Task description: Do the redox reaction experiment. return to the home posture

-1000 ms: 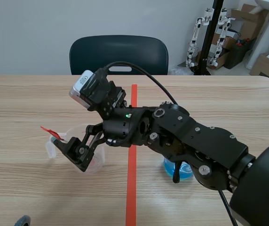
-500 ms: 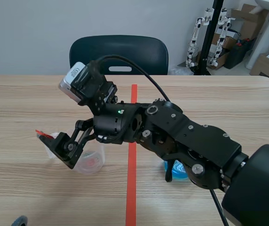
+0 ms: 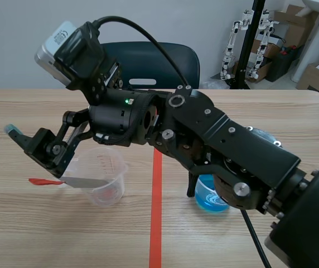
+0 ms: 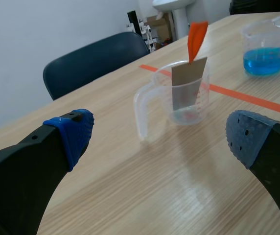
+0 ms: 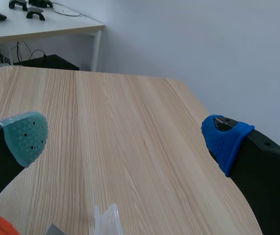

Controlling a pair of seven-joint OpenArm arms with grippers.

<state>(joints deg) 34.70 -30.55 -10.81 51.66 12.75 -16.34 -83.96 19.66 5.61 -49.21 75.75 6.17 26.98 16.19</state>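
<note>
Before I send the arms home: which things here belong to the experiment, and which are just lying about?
For the job:
- clear beaker
- strip with an orange tag, standing in the clear beaker
- blue beaker
- right end effector, open
- left end effector, open

Lying about:
- chair
- boxes
</note>
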